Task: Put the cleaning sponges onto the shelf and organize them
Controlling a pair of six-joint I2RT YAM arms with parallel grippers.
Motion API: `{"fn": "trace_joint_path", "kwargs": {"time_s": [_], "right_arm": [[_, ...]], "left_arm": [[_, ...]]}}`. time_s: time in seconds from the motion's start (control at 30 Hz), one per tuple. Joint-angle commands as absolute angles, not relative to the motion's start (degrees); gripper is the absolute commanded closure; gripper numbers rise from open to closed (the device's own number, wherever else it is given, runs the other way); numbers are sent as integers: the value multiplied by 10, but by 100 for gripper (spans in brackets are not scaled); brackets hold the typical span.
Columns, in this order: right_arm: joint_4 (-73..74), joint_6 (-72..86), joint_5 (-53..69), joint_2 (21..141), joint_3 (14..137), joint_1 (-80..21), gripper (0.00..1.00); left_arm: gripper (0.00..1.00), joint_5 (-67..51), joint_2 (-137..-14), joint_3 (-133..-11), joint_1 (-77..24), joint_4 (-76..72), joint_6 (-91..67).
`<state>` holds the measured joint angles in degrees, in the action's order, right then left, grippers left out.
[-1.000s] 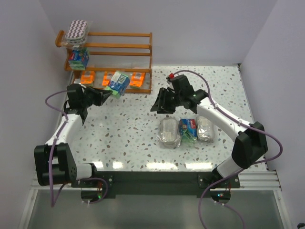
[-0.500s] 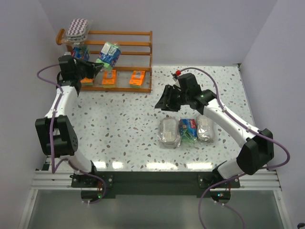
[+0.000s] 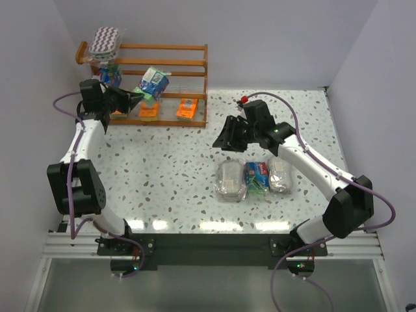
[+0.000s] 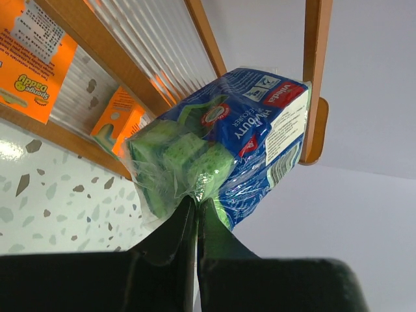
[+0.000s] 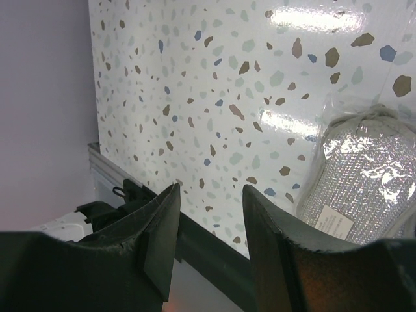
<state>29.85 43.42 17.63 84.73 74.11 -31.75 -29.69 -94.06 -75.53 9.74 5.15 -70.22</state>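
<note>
The left hand point(image 4: 196, 207) is pinched shut on the crinkled wrap seam of a glossy blue-and-green sponge block point(image 4: 227, 136) — arm stretched up at the slatted wooden shelf point(image 3: 175, 47). The right hand point(image 5: 209, 218) hangs over the speckled table point(image 3: 169, 175), fingers parted and empty, near a silvery oval pad point(image 5: 364, 169).

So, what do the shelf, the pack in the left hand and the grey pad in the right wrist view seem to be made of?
The shelf looks like wood with a smooth orange-brown finish. The pack in the left hand seems green sponge inside glossy printed plastic film, creased where it is pinched. The grey pad looks like glittery mesh, perhaps metallic, under clear wrap.
</note>
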Motion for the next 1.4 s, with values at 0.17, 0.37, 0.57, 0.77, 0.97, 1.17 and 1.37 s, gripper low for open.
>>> {"fn": "trace_joint_path", "kwargs": {"time_s": [0.17,0.37,0.57,0.77,0.97,1.17,1.37], "right_arm": [[294,425,175,841,741,-314,53],[295,425,171,840,738,-313,53],[288,430,172,842,732,-314,53],[286,430,173,846,735,-314,53],[284,431,172,846,737,-313,53],[284,430,173,851,744,-312,53],[285,427,169,853,746,-314,53]], "left_arm": [[100,-315,-935,-765,104,61,-668],[100,-337,-1017,-866,103,146,-616],[100,-319,-1038,-918,106,178,-605],[100,-230,-1026,-911,115,146,-692],[100,-189,-1036,-879,114,75,-797],[100,-183,-1072,-886,107,15,-876],[100,-178,-1097,-935,100,66,-882]]}}
